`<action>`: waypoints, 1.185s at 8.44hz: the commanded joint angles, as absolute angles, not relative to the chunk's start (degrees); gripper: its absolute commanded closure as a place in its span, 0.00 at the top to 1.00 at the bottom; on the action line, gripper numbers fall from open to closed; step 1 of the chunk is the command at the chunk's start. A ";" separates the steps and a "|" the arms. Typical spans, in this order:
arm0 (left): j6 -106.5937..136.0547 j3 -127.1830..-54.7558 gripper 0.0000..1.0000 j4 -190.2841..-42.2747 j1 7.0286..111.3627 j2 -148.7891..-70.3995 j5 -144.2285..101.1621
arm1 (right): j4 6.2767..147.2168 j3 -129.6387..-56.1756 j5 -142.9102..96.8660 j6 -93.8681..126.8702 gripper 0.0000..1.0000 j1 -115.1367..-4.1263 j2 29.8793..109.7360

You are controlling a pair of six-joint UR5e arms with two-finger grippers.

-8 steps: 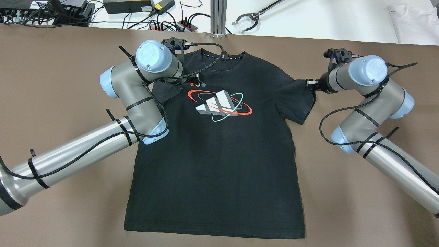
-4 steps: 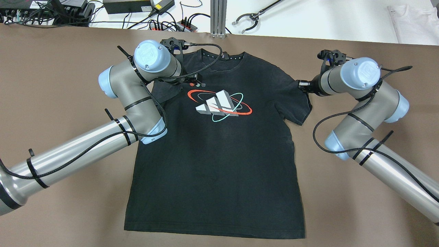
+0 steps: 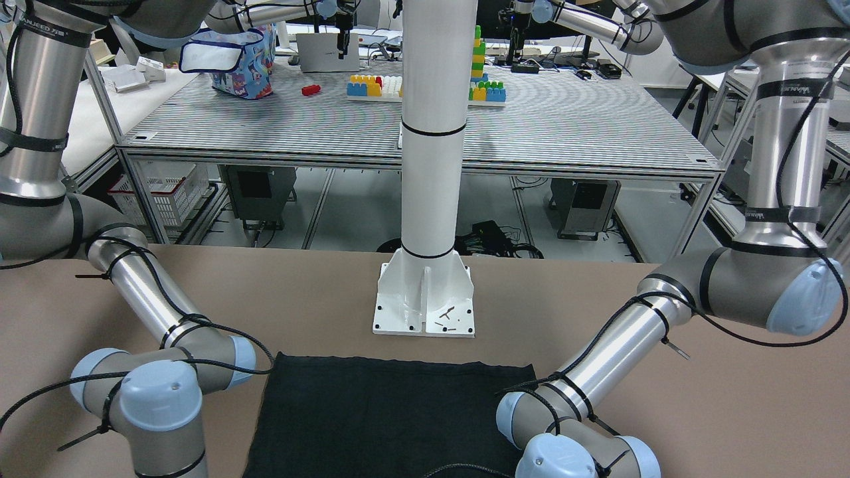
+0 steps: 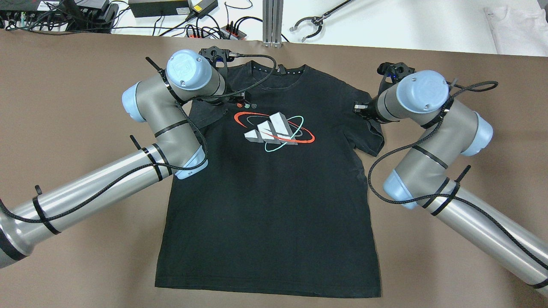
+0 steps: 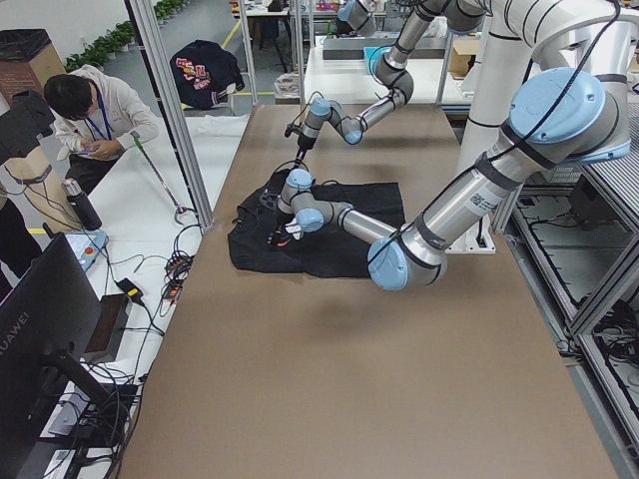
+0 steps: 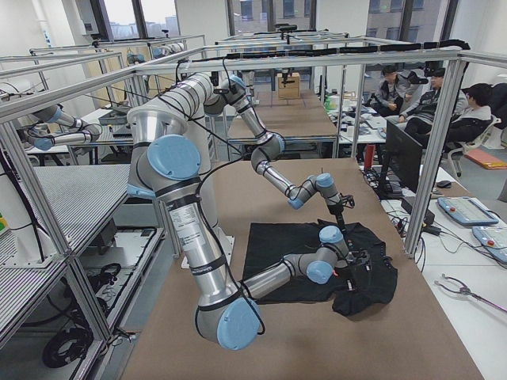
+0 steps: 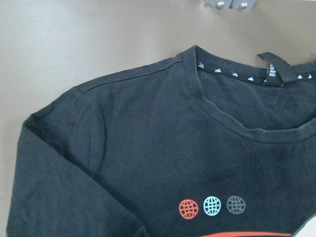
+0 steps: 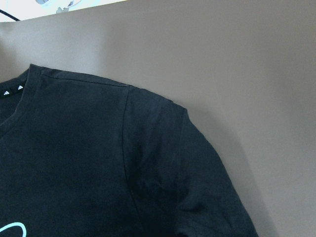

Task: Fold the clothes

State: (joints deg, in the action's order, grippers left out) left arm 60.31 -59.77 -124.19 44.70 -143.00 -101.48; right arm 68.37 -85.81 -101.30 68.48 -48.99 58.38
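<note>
One black T-shirt (image 4: 269, 192) lies front-up on the brown table (image 4: 64, 107).

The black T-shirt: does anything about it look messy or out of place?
Only one thing. The T-shirt lies flat and face up, but its sleeve beside the right arm is held up by the right gripper instead of spread out.
</note>
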 commanded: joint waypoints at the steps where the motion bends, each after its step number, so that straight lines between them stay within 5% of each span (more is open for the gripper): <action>1: 60.21 -59.68 1.00 -124.19 44.82 -143.00 -101.34 | 71.72 -78.71 -97.03 72.32 0.00 -47.02 51.18; 3: 60.21 -59.77 1.00 -124.19 44.74 -142.91 -101.34 | 71.11 -69.73 -93.19 73.39 0.00 -46.93 44.93; 10: 60.38 -60.03 1.00 -124.37 44.65 -142.03 -101.34 | 70.49 -62.93 -91.76 73.83 0.00 -45.62 39.73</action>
